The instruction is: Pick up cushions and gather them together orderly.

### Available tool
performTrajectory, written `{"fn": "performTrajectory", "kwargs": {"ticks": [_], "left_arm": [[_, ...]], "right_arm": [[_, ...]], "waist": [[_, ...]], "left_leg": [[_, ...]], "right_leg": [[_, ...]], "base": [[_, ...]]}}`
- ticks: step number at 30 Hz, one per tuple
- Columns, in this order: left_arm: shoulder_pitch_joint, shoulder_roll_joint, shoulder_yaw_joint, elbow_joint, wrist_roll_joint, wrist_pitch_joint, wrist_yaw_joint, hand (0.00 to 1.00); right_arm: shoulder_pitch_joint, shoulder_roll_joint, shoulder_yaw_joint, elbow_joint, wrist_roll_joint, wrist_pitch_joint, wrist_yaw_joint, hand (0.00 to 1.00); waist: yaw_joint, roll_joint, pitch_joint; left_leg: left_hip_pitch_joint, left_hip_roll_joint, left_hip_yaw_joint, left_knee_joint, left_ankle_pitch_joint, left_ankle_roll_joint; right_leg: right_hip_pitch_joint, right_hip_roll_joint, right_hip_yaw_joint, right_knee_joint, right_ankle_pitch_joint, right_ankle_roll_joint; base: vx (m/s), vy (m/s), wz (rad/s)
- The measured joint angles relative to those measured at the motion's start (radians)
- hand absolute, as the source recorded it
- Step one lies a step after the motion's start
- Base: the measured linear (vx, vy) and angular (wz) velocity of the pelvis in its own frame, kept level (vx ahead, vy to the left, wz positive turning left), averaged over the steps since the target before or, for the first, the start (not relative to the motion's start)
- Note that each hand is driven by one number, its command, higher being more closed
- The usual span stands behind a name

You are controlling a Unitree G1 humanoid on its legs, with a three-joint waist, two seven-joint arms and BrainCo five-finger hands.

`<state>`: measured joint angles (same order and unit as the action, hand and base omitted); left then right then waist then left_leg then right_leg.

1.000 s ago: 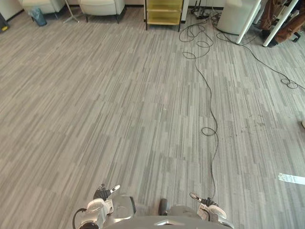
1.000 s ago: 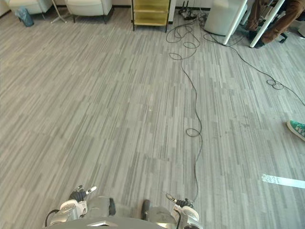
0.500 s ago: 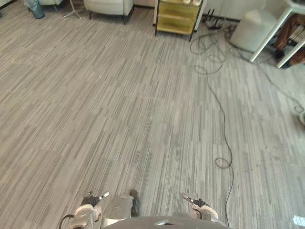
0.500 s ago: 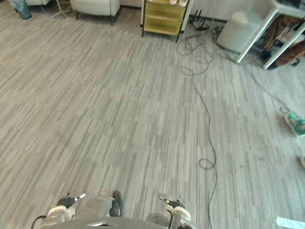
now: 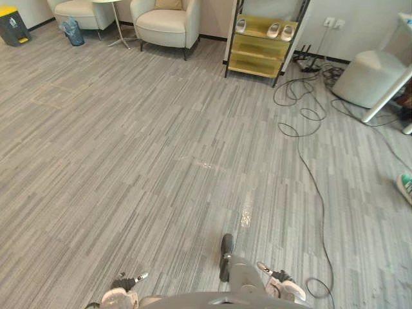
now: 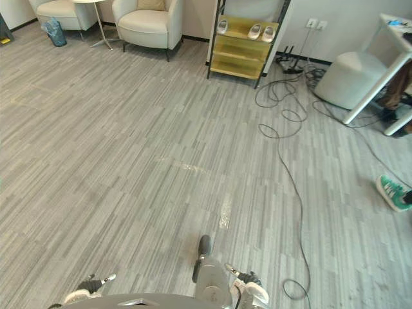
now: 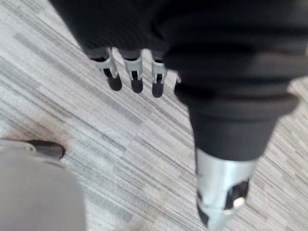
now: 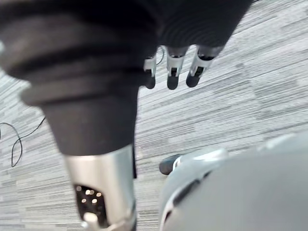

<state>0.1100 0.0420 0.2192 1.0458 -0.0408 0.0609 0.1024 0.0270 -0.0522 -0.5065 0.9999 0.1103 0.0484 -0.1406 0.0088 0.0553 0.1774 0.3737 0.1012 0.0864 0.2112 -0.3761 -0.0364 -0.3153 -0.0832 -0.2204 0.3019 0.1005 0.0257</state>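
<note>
Judging from here, you've gathered nothing yet: left robot hand [image 7: 135, 79] and right robot hand [image 8: 172, 73] hang slack, empty; tan fabric cushion [image 5: 169, 4] far ahead.

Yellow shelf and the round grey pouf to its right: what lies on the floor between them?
Black cables lie in loose loops between the yellow shelf and the grey pouf. Both the left eye view and the right eye view show this.

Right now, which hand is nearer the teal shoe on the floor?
Right. The right hand hangs low, with the teal shoe ahead and off to its right; the left hand hangs well to the left of that, farther from the shoe.
</note>
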Motion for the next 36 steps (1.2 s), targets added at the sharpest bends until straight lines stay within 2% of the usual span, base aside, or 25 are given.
{"fn": "performTrajectory", "kwargs": {"ticks": [2, 3, 4, 5, 7, 10, 12, 13, 14, 15, 16, 17, 18, 19, 22, 23, 24, 25, 27, 29, 30, 32, 33, 34, 36], "left_arm": [[-0.006, -0.012, 0.003, -0.005, 0.005, -0.001, -0.001, 0.00], [-0.008, -0.015, 0.000, -0.001, 0.005, 0.002, -0.002, 0.00], [-0.011, -0.016, -0.008, -0.002, 0.005, 0.004, -0.002, 0.00], [-0.012, -0.015, -0.010, -0.004, 0.005, 0.004, -0.002, 0.00], [-0.012, -0.007, -0.023, -0.009, 0.005, 0.004, -0.002, 0.00], [-0.010, -0.003, -0.037, -0.036, 0.004, -0.005, -0.002, 0.00], [-0.010, -0.004, -0.045, -0.054, 0.005, -0.006, 0.000, 0.00], [-0.009, -0.004, -0.045, -0.053, 0.005, -0.006, 0.001, 0.00], [-0.004, -0.006, -0.044, -0.052, 0.005, -0.005, 0.001, 0.00], [0.001, -0.009, -0.040, -0.052, 0.005, -0.003, 0.001, 0.00], [0.003, -0.013, -0.040, -0.051, 0.005, -0.002, 0.001, 0.00], [0.008, 0.003, -0.036, -0.048, 0.005, -0.002, 0.000, 0.00], [0.006, 0.009, -0.036, -0.046, 0.005, -0.002, 0.000, 0.00], [0.004, 0.025, -0.027, -0.046, 0.005, -0.001, 0.000, 0.00], [0.002, 0.029, -0.027, -0.038, 0.005, 0.004, 0.002, 0.00], [0.000, 0.034, -0.035, -0.032, 0.005, 0.006, 0.003, 0.00], [0.003, 0.049, -0.055, -0.023, 0.006, 0.008, 0.003, 0.00], [0.002, 0.058, -0.070, -0.016, 0.005, 0.008, 0.003, 0.00], [-0.001, 0.068, -0.092, -0.010, 0.005, 0.010, 0.008, 0.00], [0.000, 0.073, -0.109, -0.010, 0.005, 0.010, 0.009, 0.00], [-0.003, 0.074, -0.114, -0.009, 0.007, 0.010, 0.009, 0.00], [-0.019, 0.072, -0.114, -0.006, 0.007, 0.010, 0.006, 0.00], [-0.019, 0.072, -0.113, -0.004, 0.008, 0.009, 0.006, 0.00], [-0.020, 0.070, -0.112, -0.005, 0.008, 0.009, 0.005, 0.00], [-0.018, 0.070, -0.102, -0.004, 0.015, 0.009, 0.003, 0.00]], "right_arm": [[0.003, -0.007, -0.013, -0.003, 0.000, 0.003, -0.001, 0.00], [0.003, -0.017, -0.006, -0.004, 0.000, 0.004, -0.001, 0.00], [0.006, -0.026, 0.000, -0.003, 0.001, 0.004, -0.004, 0.00], [0.007, -0.030, 0.010, -0.001, 0.002, 0.004, -0.006, 0.00], [0.015, -0.031, 0.037, 0.000, 0.004, 0.005, -0.012, 0.00], [0.001, -0.029, 0.034, 0.036, 0.010, 0.011, -0.013, 0.00], [-0.008, -0.021, 0.031, 0.034, 0.010, 0.018, -0.014, 0.00], [-0.006, -0.019, 0.029, 0.033, 0.012, 0.018, -0.014, 0.00], [-0.001, -0.015, 0.030, 0.028, 0.011, 0.018, -0.015, 0.00], [0.004, -0.013, 0.033, 0.027, 0.011, 0.018, -0.015, 0.00], [0.008, -0.004, 0.035, 0.021, 0.011, 0.019, -0.015, 0.00], [0.011, 0.011, 0.033, 0.016, 0.010, 0.020, -0.016, 0.00], [0.010, 0.016, 0.034, 0.018, 0.010, 0.021, -0.016, 0.00], [0.014, 0.045, 0.036, -0.004, 0.009, 0.021, -0.015, 0.00], [0.010, 0.047, 0.046, -0.005, 0.007, 0.018, -0.013, 0.00], [0.009, 0.042, 0.064, -0.005, 0.003, 0.015, -0.012, 0.00], [0.011, 0.043, 0.076, -0.008, 0.000, 0.012, -0.012, 0.00], [0.013, 0.045, 0.079, -0.008, 0.003, 0.012, -0.011, 0.00], [0.017, 0.043, 0.072, -0.003, 0.002, 0.003, -0.011, 0.00], [0.013, 0.043, 0.072, -0.003, 0.002, 0.001, -0.011, 0.00], [0.008, 0.044, 0.071, -0.002, 0.001, -0.002, -0.011, 0.00], [-0.001, 0.043, 0.066, -0.001, 0.005, -0.002, -0.008, 0.00], [-0.004, 0.044, 0.063, 0.000, 0.005, -0.001, -0.007, 0.00], [-0.005, 0.046, 0.056, 0.001, 0.004, -0.001, -0.007, 0.00], [0.001, 0.045, 0.049, 0.001, 0.005, -0.001, -0.004, 0.00]], "waist": [[-0.002, 0.029, -0.011], [-0.007, 0.049, -0.001], [0.001, 0.059, 0.014], [0.006, 0.064, 0.018], [0.016, 0.050, 0.026], [0.037, 0.042, 0.030], [0.050, 0.039, 0.030], [0.050, 0.037, 0.029], [0.056, 0.036, 0.030], [0.074, 0.034, 0.029], [0.080, 0.030, 0.027], [0.077, 0.010, 0.020], [0.075, -0.004, 0.023], [0.075, -0.044, 0.018], [0.086, -0.052, 0.006], [0.087, -0.054, 0.005], [0.074, -0.068, -0.002], [0.067, -0.072, -0.005], [0.060, -0.070, 0.000], [0.047, -0.068, 0.000], [0.039, -0.068, 0.000], [0.027, -0.065, 0.001], [0.024, -0.064, 0.002], [0.024, -0.061, 0.004], [0.019, -0.063, 0.005]], "left_leg": [[-0.123, 0.049, -0.020, 0.258, 0.058, -0.010], [-0.222, 0.086, -0.027, 0.477, 0.176, -0.039], [-0.310, 0.144, 0.002, 0.692, 0.200, -0.047], [-0.332, 0.162, 0.025, 0.753, 0.189, -0.044], [-0.382, 0.166, 0.061, 0.808, 0.158, -0.043], [-0.520, 0.128, 0.124, 0.663, 0.103, -0.029], [-0.571, 0.067, 0.130, 0.336, 0.120, -0.037], [-0.563, 0.040, 0.118, 0.201, 0.154, -0.039], [-0.566, 0.000, 0.080, 0.009, 0.261, -0.036], [-0.563, -0.015, 0.056, -0.037, 0.328, -0.049], [-0.554, -0.025, 0.049, -0.041, 0.406, -0.030], [-0.538, -0.051, 0.055, -0.036, 0.441, 0.040], [-0.536, -0.062, 0.058, -0.028, 0.436, 0.045], [-0.537, -0.088, 0.078, 0.017, 0.385, 0.076], [-0.500, -0.099, 0.102, 0.047, 0.306, 0.092], [-0.459, -0.106, 0.117, 0.034, 0.274, 0.096], [-0.410, -0.124, 0.132, 0.013, 0.259, 0.101], [-0.383, -0.134, 0.135, 0.004, 0.250, 0.099], [-0.250, -0.155, 0.136, -0.065, 0.234, 0.105], [-0.203, -0.151, 0.132, -0.104, 0.234, 0.105], [-0.178, -0.148, 0.129, -0.126, 0.231, 0.099], [-0.172, -0.138, 0.113, -0.129, 0.218, 0.089], [-0.171, -0.133, 0.107, -0.128, 0.213, 0.082], [-0.164, -0.122, 0.100, -0.126, 0.199, 0.062], [-0.147, -0.119, 0.084, -0.120, 0.176, 0.041]], "right_leg": [[0.023, 0.034, -0.024, -0.004, -0.040, -0.033], [0.069, 0.064, -0.031, -0.033, -0.065, -0.046], [0.148, 0.105, -0.017, -0.088, -0.078, -0.072], [0.192, 0.119, -0.010, -0.113, -0.084, -0.080], [0.281, 0.130, 0.007, -0.158, -0.103, -0.091], [0.404, 0.128, 0.038, -0.242, -0.121, -0.069], [0.454, 0.110, 0.051, -0.276, -0.144, -0.044], [0.466, 0.103, 0.053, -0.284, -0.152, -0.036], [0.492, 0.091, 0.065, -0.299, -0.170, -0.019], [0.509, 0.085, 0.082, -0.305, -0.184, -0.002], [0.526, 0.078, 0.094, -0.307, -0.199, 0.018], [0.540, 0.050, 0.102, -0.299, -0.223, 0.036], [0.542, 0.040, 0.102, -0.292, -0.229, 0.041], [0.539, 0.002, 0.112, -0.252, -0.238, 0.056], [0.487, -0.022, 0.162, -0.077, -0.270, 0.102], [0.406, -0.037, 0.182, 0.138, -0.288, 0.135], [0.317, -0.073, 0.181, 0.367, -0.270, 0.174], [0.280, -0.088, 0.172, 0.464, -0.260, 0.183], [0.213, -0.143, 0.059, 0.603, -0.309, 0.135], [0.199, -0.140, -0.006, 0.561, -0.348, 0.110], [0.178, -0.129, -0.052, 0.469, -0.364, 0.088], [0.147, -0.082, -0.066, 0.203, -0.337, 0.052], [0.143, -0.063, -0.058, 0.104, -0.302, 0.044], [0.150, -0.025, -0.022, -0.065, -0.203, 0.035], [0.167, -0.015, 0.007, -0.138, -0.105, 0.028]], "base": [[0.58, -0.387, 0.00], [0.70, -0.395, -0.17], [0.59, -0.276, -0.25], [0.54, -0.225, -0.34], [0.44, -0.170, -0.29], [0.49, -0.100, -0.30], [0.29, 0.037, -0.18], [0.38, 0.122, -0.09], [0.39, 0.147, -0.26], [0.50, 0.213, -0.35], [0.46, 0.202, -0.29], [0.49, 0.198, -0.07], [0.57, 0.217, 0.04], [0.45, 0.175, 0.01], [0.36, 0.185, -0.21], [0.27, 0.171, -0.32], [0.27, 0.161, -0.27], [0.36, 0.160, -0.14], [0.33, 0.107, -0.14], [0.19, 0.031, 0.06], [0.21, -0.024, 0.15], [0.24, -0.059, 0.19], [0.24, -0.088, 0.20], [0.29, -0.136, 0.16], [0.32, -0.217, 0.26]]}}
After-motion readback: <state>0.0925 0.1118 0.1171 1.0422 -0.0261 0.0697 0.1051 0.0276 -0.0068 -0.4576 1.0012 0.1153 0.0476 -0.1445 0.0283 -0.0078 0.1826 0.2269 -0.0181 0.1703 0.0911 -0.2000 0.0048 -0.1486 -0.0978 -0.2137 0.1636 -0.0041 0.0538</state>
